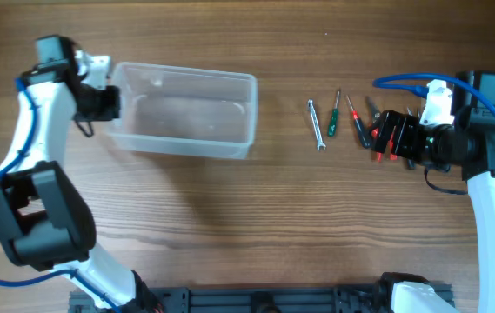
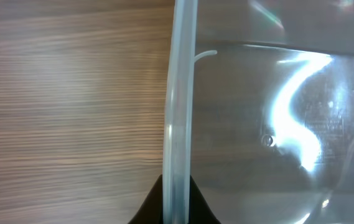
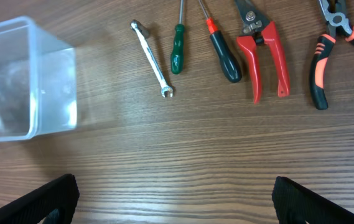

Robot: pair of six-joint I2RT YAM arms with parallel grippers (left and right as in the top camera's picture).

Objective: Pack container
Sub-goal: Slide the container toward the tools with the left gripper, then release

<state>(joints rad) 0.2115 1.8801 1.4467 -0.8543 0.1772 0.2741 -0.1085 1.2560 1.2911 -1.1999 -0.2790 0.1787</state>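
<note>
container rim sits pinched in the left claw; right claw spread wide, holding nothing.

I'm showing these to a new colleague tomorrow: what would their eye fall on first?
First the big clear container, empty, left of centre on the wooden table, with the left gripper closed on its left rim. Next comes the row of hand tools to its right: a wrench, a green screwdriver, a black screwdriver, red cutters and orange-black pliers, with the open right gripper beside them.
</note>
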